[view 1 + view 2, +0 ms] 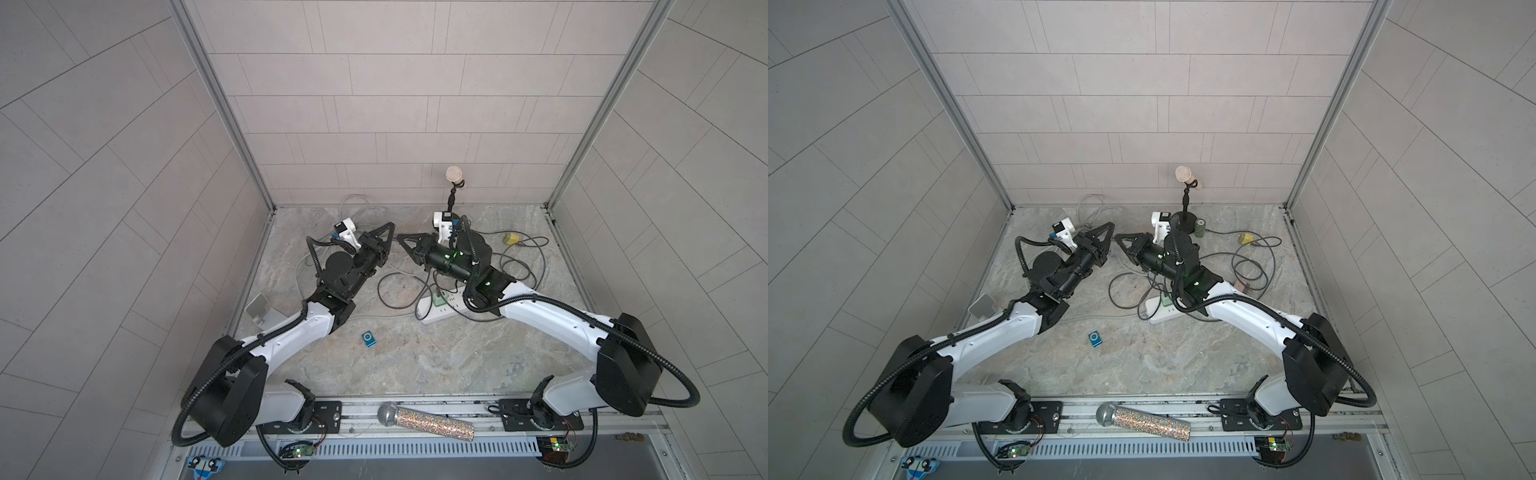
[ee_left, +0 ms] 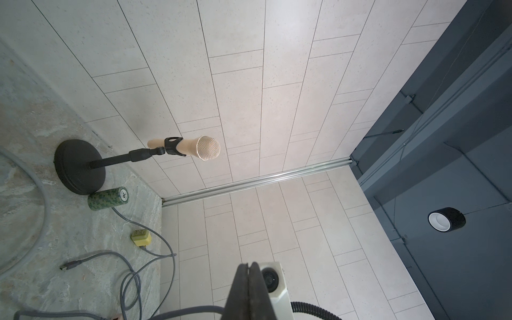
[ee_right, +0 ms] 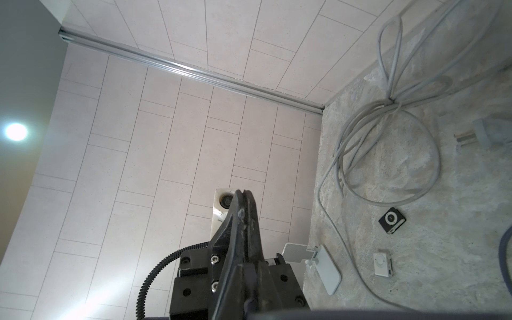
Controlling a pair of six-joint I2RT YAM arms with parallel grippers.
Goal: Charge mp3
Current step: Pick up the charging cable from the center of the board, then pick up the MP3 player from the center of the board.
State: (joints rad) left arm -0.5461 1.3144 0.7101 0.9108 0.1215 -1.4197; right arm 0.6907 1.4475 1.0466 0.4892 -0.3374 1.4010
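**Operator:** Where's the player?

**Spotter:** Your blue mp3 player (image 1: 369, 338) lies flat on the table toward the front. It sits alone beside the left forearm, well apart from both tools.

**Operator:** And the tools?

**Spotter:** Your left gripper (image 2: 248, 266) and right gripper (image 3: 243, 193) hang over the back of the table, tips facing each other. On each, the fingers are pressed together on nothing. I judge you're at the start: nothing picked up, nothing plugged in.

**Operator:** Next move?

**Spotter:** You need the USB plug (image 2: 68, 266) at the loose end of the grey cable (image 2: 105, 252). Spread one tool's fingers first, then come down squarely; it's a small target.

**Operator:** Anything in the way?

**Spotter:** The cable's loops tangle around the power strip (image 1: 428, 312) under your right arm, so expect drag. The right wrist view also shows a dark player (image 3: 392, 220) and a white player (image 3: 383, 263) near a phone stand (image 3: 327, 266). Settle which one you mean. The microphone stand (image 2: 80, 169) and green roll (image 2: 108, 198) stand near that plug.
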